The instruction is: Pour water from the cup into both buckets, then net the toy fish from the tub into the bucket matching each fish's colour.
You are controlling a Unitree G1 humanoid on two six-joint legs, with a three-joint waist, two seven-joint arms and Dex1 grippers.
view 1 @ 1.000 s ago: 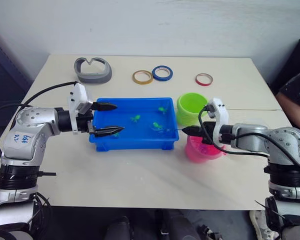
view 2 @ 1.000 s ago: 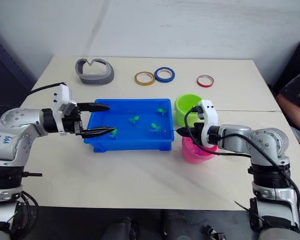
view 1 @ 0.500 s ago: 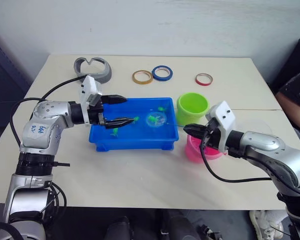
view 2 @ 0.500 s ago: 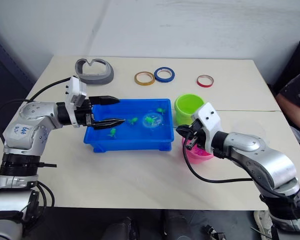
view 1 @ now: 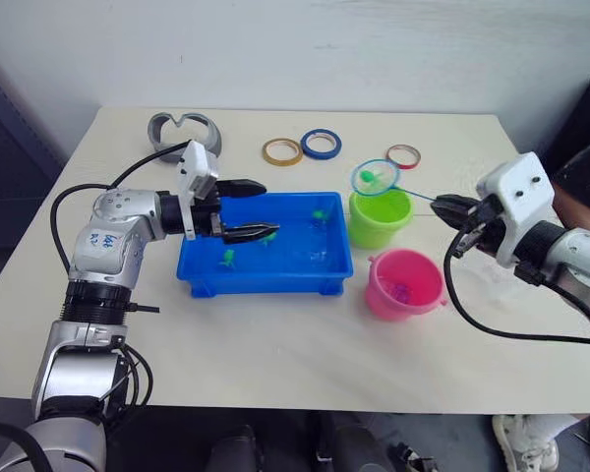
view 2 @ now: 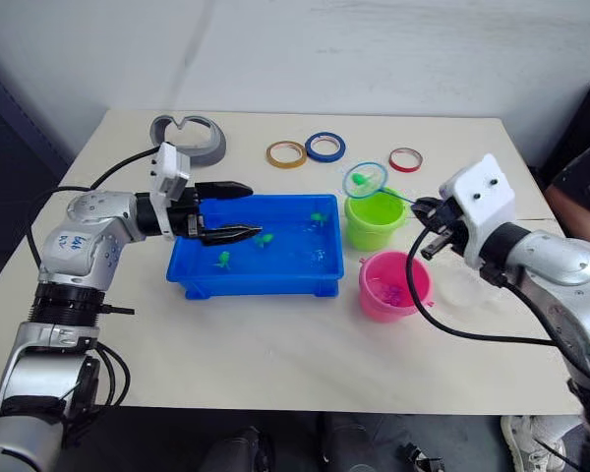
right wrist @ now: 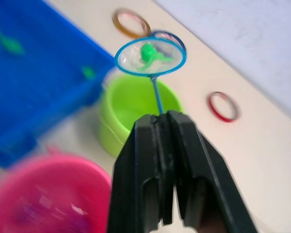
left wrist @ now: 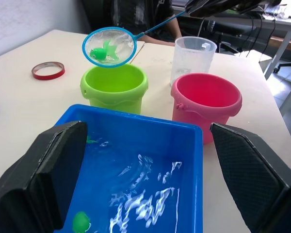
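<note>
The tub (view 1: pixel 265 258) lies under the left hand (view 1: pixel 254 209), fingers spread, empty. The green bucket (view 1: pixel 380 217) sits ahead of the right hand (view 1: pixel 444 208), which is clamped on the net (view 1: pixel 376 177) carrying a green fish (left wrist: pixel 101 51). Netting step; next, tip it in.

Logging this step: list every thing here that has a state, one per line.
Net: held over the green bucket, a green fish in it.
Green bucket: upright.
Pink bucket: upright, purple fish inside.
Tub: holds water and green fish.
Cup: upright.
Right gripper: shut on the net's handle.
Left gripper: open over the tub.
</note>
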